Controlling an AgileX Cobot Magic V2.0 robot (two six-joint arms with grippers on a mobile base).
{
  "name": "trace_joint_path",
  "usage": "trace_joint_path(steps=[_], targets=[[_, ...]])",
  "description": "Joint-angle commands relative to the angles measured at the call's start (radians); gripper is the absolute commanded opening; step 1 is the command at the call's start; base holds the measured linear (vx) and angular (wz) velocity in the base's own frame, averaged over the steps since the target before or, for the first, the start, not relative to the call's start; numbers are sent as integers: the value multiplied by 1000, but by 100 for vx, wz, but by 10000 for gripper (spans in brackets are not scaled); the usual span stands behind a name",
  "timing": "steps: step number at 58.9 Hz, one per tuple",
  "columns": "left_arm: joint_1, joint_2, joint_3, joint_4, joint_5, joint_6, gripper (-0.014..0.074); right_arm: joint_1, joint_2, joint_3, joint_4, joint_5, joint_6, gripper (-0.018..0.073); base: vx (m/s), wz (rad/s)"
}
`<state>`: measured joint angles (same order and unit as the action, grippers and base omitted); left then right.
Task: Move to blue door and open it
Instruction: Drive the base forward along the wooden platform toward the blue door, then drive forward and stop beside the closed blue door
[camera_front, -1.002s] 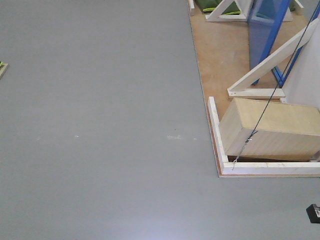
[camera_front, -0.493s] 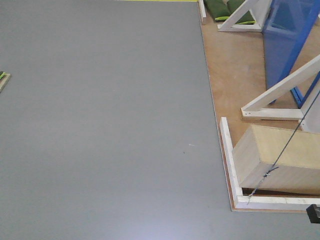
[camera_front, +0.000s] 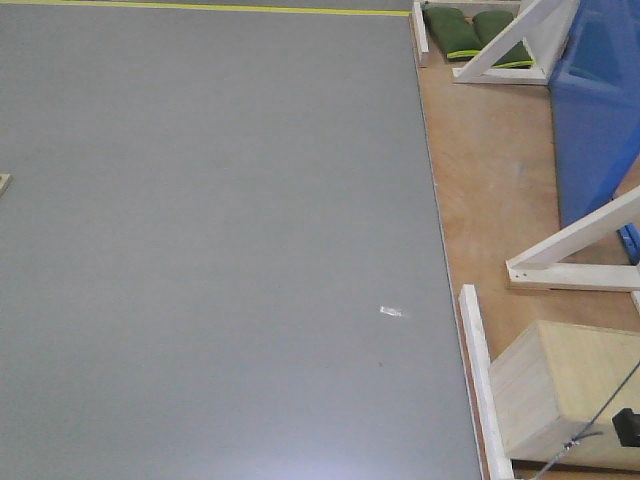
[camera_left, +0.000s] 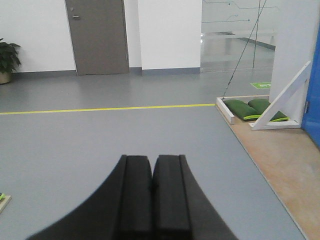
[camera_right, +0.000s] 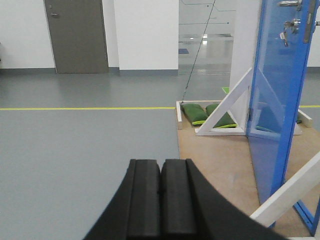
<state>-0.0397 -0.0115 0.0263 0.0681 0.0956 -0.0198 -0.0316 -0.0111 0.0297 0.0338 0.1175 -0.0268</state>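
The blue door stands upright at the right of the right wrist view, on a plywood platform, with silver handle hardware near its top. In the front view the blue door fills the upper right, and a sliver of the blue door shows in the left wrist view. My left gripper is shut with nothing held, over grey floor. My right gripper is also shut and empty, well short of the door.
White wooden braces prop the door frame. Green sandbags lie at the platform's far end. A pale wooden box sits on the platform behind a white rim. A yellow floor line and a grey room door lie ahead.
The platform, box and blue door have slid down and right in the front view, and the yellow line has come into sight at the top; the base has moved forward.
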Motion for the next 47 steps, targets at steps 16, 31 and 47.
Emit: trace_joint_path(steps=[16,31,47], targets=[[1,-14,-27,-2,-84,-7,73,3,-13,2,-7,-82,-4,-1,44,-6],[1,-14,-27,-2,-84,-7,73,3,-13,2,-7,-82,-4,-1,47,-6],[1,-14,-27,-2,-84,-7,73,3,-13,2,-7,-82,-4,-1,48,-3]])
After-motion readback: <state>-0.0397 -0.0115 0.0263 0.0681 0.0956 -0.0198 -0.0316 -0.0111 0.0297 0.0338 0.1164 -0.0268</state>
